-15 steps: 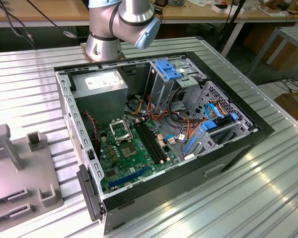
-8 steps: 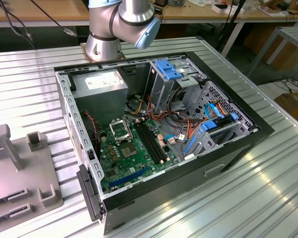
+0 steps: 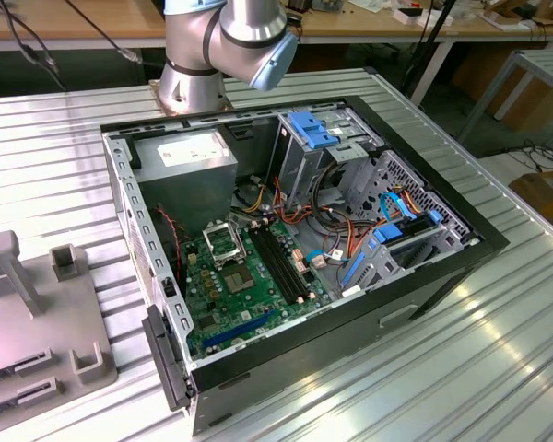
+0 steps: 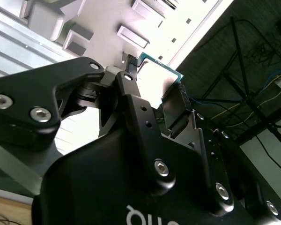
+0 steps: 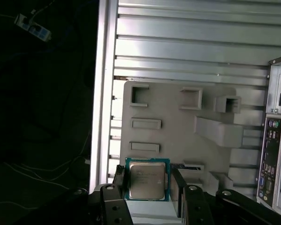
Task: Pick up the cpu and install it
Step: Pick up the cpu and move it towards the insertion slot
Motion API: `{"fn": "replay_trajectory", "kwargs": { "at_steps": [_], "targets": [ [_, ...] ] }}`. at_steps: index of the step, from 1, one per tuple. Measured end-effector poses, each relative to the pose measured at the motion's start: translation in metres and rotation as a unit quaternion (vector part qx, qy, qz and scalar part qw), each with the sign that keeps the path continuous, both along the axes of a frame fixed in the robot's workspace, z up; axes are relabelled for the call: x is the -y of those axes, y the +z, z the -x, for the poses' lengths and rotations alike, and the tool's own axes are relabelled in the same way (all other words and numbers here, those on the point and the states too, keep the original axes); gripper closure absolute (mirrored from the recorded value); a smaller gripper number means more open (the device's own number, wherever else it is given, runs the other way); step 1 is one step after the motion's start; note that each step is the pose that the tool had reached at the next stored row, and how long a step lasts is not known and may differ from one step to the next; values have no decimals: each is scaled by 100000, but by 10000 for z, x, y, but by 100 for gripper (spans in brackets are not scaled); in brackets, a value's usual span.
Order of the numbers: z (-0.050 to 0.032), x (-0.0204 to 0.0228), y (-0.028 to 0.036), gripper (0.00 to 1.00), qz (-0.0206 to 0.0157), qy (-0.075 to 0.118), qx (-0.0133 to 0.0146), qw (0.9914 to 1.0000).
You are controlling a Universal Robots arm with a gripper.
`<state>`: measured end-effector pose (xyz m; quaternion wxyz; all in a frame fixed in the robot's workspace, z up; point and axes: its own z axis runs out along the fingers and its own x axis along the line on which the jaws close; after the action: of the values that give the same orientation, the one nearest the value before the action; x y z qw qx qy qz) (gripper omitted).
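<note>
The gripper (image 5: 149, 183) clamps the cpu (image 5: 147, 177) by two opposite edges, jaws closed on it

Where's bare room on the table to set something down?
Bare: ribbed table at the exterior view's right, beside the computer case. Crowded: grey fixture at its left, cables inside the case. Gripper holds the cpu over that fixture.

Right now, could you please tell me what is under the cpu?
The cpu, clamped in the gripper, is over the grey fixture plate on the slatted table. The spot directly beneath the cpu is covered by it.
</note>
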<state>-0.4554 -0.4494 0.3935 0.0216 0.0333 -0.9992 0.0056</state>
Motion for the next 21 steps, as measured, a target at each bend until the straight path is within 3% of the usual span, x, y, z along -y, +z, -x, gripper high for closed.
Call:
{"fn": "replay_trajectory", "kwargs": {
  "at_steps": [17,21],
  "targets": [
    [0,0,242,53,-15,2,-75,100000],
    [0,0,270,53,-37,0,-79,100000]
  ]
}}
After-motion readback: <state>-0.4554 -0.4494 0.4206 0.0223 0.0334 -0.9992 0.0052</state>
